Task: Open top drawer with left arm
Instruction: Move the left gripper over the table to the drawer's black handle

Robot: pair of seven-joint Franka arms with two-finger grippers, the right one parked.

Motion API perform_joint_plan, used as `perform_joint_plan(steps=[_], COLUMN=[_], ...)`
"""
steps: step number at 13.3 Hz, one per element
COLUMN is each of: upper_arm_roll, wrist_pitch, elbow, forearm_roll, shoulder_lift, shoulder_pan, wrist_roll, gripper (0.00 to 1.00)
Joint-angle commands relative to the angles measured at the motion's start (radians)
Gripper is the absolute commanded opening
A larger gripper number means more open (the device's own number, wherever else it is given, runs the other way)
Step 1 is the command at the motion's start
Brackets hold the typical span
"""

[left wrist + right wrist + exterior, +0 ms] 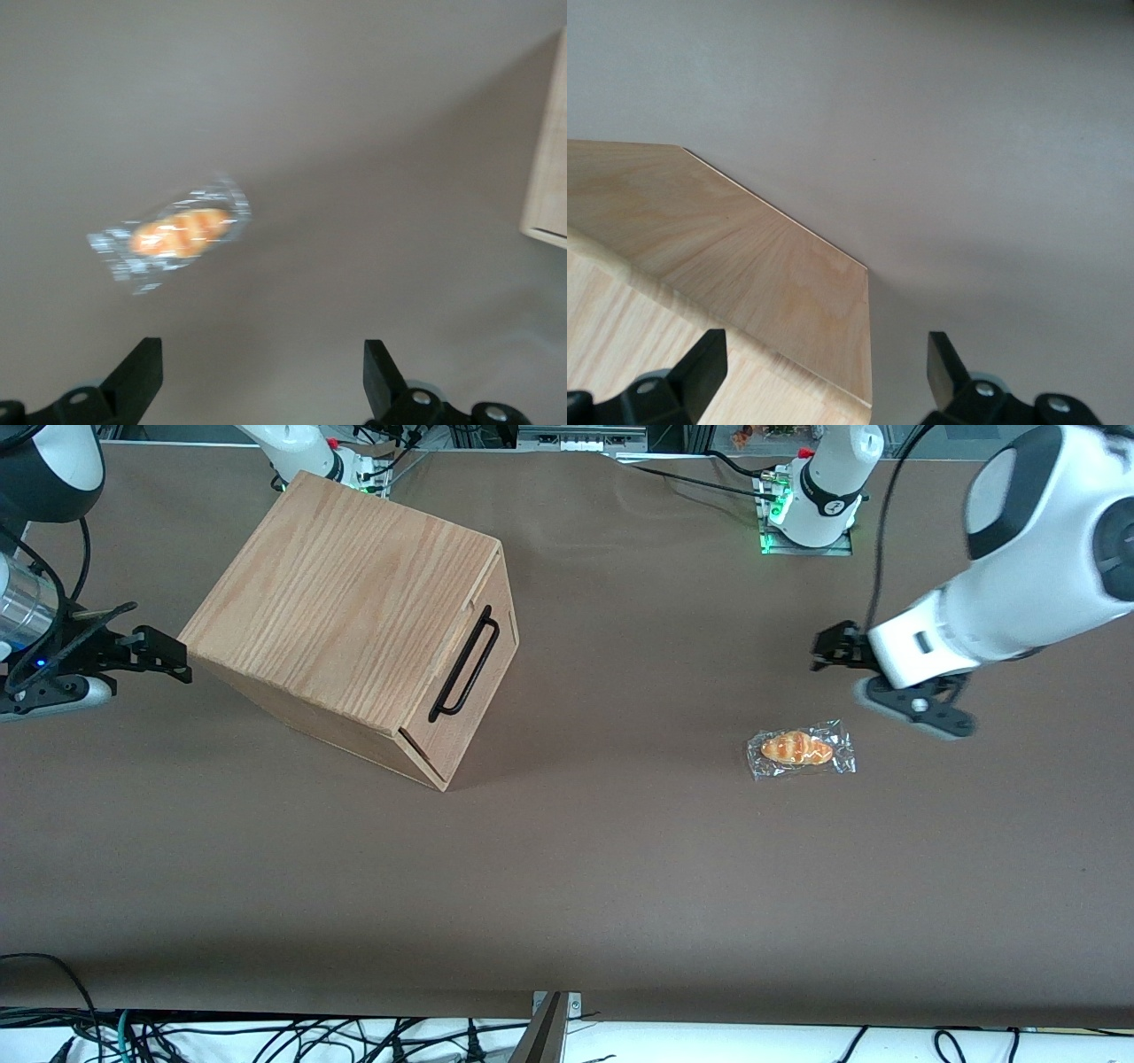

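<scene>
Light wood, with wavy grain lines, makes up the cabinet that sits on the brown counter, toward the parked arm's end. The top drawer is shut, and its front lines up with the rest of the box. Its black bar handle runs along the drawer front. In the front view the bar slants, with one end farther from that camera than the other. The box is turned a bit, so the drawer front faces toward the working arm's end of the counter and a little toward the front camera.

The left arm is up above the counter at its own end, well apart from the cabinet. Its pincer is wide open and holds nothing. It points down at the bare counter. Near it lies a small bun in a clear wrapper, nearer to the front camera than the pincer is.

The handle lies far off sideways from the pincer, with bare counter between them. I think the arm must first travel across toward the cabinet. Then it should turn so the two fingers can close across the thin bar, and pull straight out the way the drawer front faces.
</scene>
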Motion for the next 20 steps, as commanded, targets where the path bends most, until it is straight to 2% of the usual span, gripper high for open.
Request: perform_joint_plan(steps=[1,5,10,11,13,15,20], upper_arm_roll=[-0.067,-0.088,-0.088,-0.089,-0.089,-0.088,-0.091], wrist_pitch=[0.02,0.145,0.289,0.325,0.403,0.48,0.564], elbow=[0.026,0.096,0.162,0.164,0.165,0.196,0.269], forearm_roll=[-0.074,-0.077,-0.08,-0.1,-0.186,-0.229,-0.241], shoulder_lift=[0.046,0.148,0.255,0.266,0.296,0.338,0.434], shoulder_pan=[-0.01,-0.169,-0.317,-0.33,-0.343,-0.376,-0.441], wrist_roll=[-0.099,-0.328,-0.482,-0.503,-0.503,-0.506,-0.497], gripper=[1.0,1.0,1.0,1.0,1.0,1.0,1.0])
